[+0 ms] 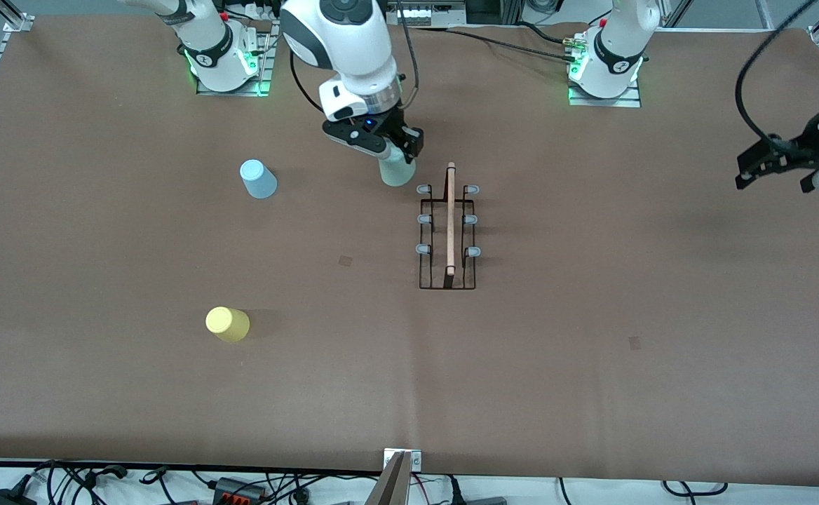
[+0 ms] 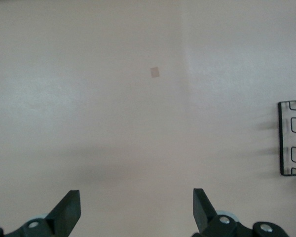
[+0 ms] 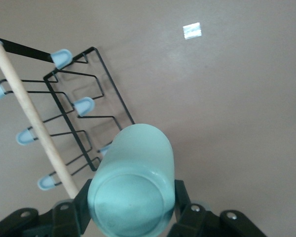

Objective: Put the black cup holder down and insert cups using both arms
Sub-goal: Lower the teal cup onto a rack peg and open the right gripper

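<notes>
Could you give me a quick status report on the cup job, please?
Right gripper shut on mint cup, beside the holder. Left gripper open, waiting over its table end. Blue cup, yellow cup untouched. Nothing blocking.

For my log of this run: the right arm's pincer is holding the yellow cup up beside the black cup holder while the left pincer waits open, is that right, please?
Not quite: the cup in the right pincer is the mint green cup, not the yellow one, as the right wrist view shows. The yellow cup sits on the table. The rest holds: it is beside the black cup holder, and the left pincer waits open.

Brown table (image 1: pixel 592 393): rack (image 1: pixel 447 235), two cups (image 1: pixel 259 179).
</notes>
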{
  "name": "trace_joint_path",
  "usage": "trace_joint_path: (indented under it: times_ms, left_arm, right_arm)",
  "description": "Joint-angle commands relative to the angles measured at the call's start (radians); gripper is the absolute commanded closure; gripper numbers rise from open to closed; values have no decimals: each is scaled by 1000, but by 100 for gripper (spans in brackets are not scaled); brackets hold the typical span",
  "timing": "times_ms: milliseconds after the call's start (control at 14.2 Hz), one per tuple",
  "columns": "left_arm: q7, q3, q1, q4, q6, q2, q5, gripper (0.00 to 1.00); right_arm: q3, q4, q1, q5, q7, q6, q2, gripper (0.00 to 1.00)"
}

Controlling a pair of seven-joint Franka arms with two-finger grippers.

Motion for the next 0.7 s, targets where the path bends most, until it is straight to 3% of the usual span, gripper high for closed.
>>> trace_joint_path:
  times_ms: [0, 282, 634]
  left_arm:
    - [45, -11, -3, 18, -5, 17, -6, 0]
    - [198, -11, 0, 23, -7, 17, -6, 0]
    - [195, -13, 0, 26, -5, 25, -8, 0]
  right_arm:
    - [-7, 83, 26, -33, 43, -9, 64, 90]
    - [-7, 93, 38, -35, 43, 40, 106, 89]
    - [-7, 93, 55, -53, 44, 63, 139, 88]
